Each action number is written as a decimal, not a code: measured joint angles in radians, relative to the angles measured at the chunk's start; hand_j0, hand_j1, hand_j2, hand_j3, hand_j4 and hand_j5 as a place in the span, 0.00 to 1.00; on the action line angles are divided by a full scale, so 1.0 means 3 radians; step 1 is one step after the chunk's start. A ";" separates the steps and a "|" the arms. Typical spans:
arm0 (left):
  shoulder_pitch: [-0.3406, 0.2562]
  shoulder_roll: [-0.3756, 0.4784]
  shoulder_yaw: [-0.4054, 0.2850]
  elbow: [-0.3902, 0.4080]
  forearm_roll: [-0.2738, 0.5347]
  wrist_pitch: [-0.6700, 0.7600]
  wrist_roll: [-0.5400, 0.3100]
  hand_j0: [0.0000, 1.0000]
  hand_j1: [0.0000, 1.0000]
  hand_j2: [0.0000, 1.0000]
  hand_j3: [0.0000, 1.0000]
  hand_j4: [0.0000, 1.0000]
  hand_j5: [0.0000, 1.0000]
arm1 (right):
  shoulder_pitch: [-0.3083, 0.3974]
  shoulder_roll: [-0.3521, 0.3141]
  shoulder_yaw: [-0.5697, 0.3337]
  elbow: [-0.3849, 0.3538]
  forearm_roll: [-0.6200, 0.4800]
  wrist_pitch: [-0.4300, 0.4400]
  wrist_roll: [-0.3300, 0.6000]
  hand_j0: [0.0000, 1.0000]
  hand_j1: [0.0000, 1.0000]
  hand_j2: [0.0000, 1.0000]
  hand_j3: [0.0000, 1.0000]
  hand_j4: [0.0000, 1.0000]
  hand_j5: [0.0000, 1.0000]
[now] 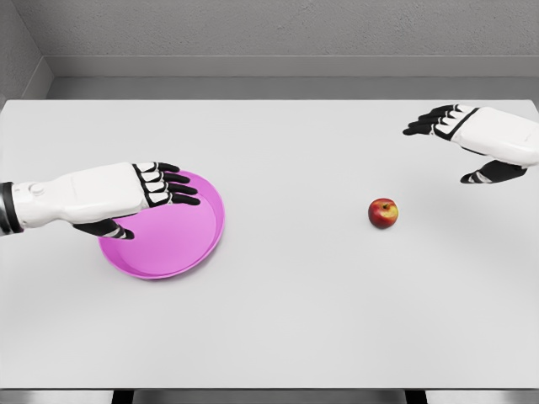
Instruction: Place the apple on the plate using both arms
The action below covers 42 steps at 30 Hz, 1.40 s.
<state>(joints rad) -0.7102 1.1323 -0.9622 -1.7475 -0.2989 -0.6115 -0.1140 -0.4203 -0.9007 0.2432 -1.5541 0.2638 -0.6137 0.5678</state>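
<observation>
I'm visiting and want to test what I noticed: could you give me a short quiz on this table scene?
1. True or false: the apple already lies on the pink plate.
2. Which hand is over the plate? A) left hand B) right hand C) neither
3. Fill in: the apple sits on the white ____.

Key: 1. False, it lies apart, to the plate's right. 2. A. 3. table.
</observation>
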 measured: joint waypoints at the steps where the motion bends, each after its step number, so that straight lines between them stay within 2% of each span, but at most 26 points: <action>1: 0.0000 -0.0001 -0.0002 0.0000 -0.0002 0.0000 0.0000 1.00 1.00 1.00 1.00 1.00 1.00 | -0.0005 0.0000 0.0001 0.0001 0.0000 0.0000 -0.0001 0.99 0.99 0.99 0.99 0.99 0.99; 4: 0.0005 -0.0004 -0.0008 0.0000 -0.0005 0.0000 0.0000 1.00 1.00 1.00 1.00 1.00 1.00 | -0.0056 -0.0001 -0.0002 0.0001 -0.0002 0.0000 -0.0007 1.00 1.00 1.00 1.00 1.00 1.00; 10: 0.0000 -0.0010 -0.0043 0.0006 -0.0010 0.0000 -0.0001 1.00 1.00 1.00 1.00 1.00 1.00 | -0.0015 0.0012 -0.0034 0.0004 -0.0111 -0.0001 -0.0040 1.00 1.00 1.00 1.00 1.00 1.00; 13: -0.0005 -0.0006 -0.0052 0.0028 -0.0013 0.0000 -0.0003 1.00 1.00 1.00 1.00 1.00 1.00 | -0.0005 -0.0326 0.0183 0.0012 -0.0581 0.0000 -0.0043 1.00 1.00 1.00 1.00 1.00 1.00; 15: -0.0010 -0.0010 -0.0069 0.0037 -0.0015 0.0000 -0.0004 1.00 1.00 1.00 1.00 1.00 1.00 | 0.0143 -0.0526 0.0290 0.0014 -0.0783 -0.0001 -0.0037 1.00 1.00 1.00 1.00 1.00 1.00; 16: -0.0010 -0.0008 -0.0075 0.0040 -0.0016 0.0000 -0.0004 1.00 1.00 1.00 1.00 1.00 1.00 | 0.0210 -0.0588 0.0323 0.0015 -0.0845 -0.0002 -0.0018 1.00 1.00 1.00 1.00 1.00 1.00; 19: -0.0015 -0.0002 -0.0088 0.0048 -0.0017 0.0000 -0.0005 1.00 1.00 1.00 1.00 1.00 1.00 | 0.0194 -0.0690 0.0420 0.0009 -0.0948 0.0000 0.0083 0.97 0.97 0.97 0.97 0.97 0.97; 21: -0.0015 0.0000 -0.0093 0.0049 -0.0015 0.0000 -0.0005 1.00 1.00 1.00 1.00 1.00 1.00 | 0.0001 -0.0751 0.0576 0.0003 -0.0982 0.0003 0.0113 0.96 0.96 0.96 0.96 0.96 0.96; 22: -0.0015 0.0000 -0.0095 0.0049 -0.0017 0.0000 -0.0005 1.00 1.00 1.00 1.00 1.00 1.00 | -0.0097 -0.0767 0.0641 0.0001 -0.0988 0.0002 0.0122 1.00 1.00 1.00 1.00 1.00 1.00; 25: -0.0015 0.0001 -0.0098 0.0049 -0.0017 0.0000 -0.0005 1.00 1.00 1.00 1.00 1.00 1.00 | -0.0332 -0.0695 0.0745 0.0014 -0.1005 0.0002 0.0136 1.00 1.00 1.00 1.00 1.00 1.00; 26: -0.0015 -0.0001 -0.0098 0.0049 -0.0018 0.0000 -0.0005 1.00 1.00 1.00 1.00 1.00 1.00 | -0.0317 -0.0669 0.0770 0.0027 -0.1037 0.0001 0.0139 1.00 1.00 1.00 1.00 1.00 1.00; 29: -0.0015 -0.0003 -0.0099 0.0050 -0.0017 0.0000 -0.0005 1.00 1.00 1.00 1.00 1.00 1.00 | -0.0337 -0.0645 0.0989 0.0045 -0.1417 0.0000 0.0143 1.00 1.00 1.00 1.00 1.00 1.00; 32: -0.0015 -0.0006 -0.0102 0.0049 -0.0018 0.0000 -0.0005 1.00 1.00 1.00 1.00 1.00 1.00 | -0.0486 -0.0649 0.1098 -0.0031 -0.1609 0.0001 0.0144 1.00 1.00 1.00 1.00 1.00 1.00; 35: -0.0015 -0.0011 -0.0104 0.0049 -0.0018 0.0000 -0.0005 1.00 1.00 1.00 1.00 1.00 1.00 | -0.0588 -0.0611 0.1135 -0.0288 -0.1633 0.0001 0.0144 1.00 1.00 1.00 1.00 1.00 1.00; 37: -0.0015 -0.0012 -0.0104 0.0048 -0.0018 0.0000 -0.0005 1.00 1.00 1.00 1.00 1.00 1.00 | -0.0578 -0.0573 0.1154 -0.0379 -0.1604 0.0000 0.0145 1.00 1.00 1.00 1.00 1.00 1.00; 42: -0.0015 -0.0013 -0.0107 0.0048 -0.0017 0.0000 -0.0005 1.00 1.00 1.00 1.00 1.00 1.00 | -0.0583 -0.0493 0.1244 -0.0407 -0.1577 0.0251 0.0145 1.00 1.00 1.00 1.00 1.00 1.00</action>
<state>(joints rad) -0.7148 1.1283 -0.9945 -1.7330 -0.3041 -0.6115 -0.1155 -0.5952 -1.0485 0.6164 -1.6761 -0.2094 -0.5384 0.6113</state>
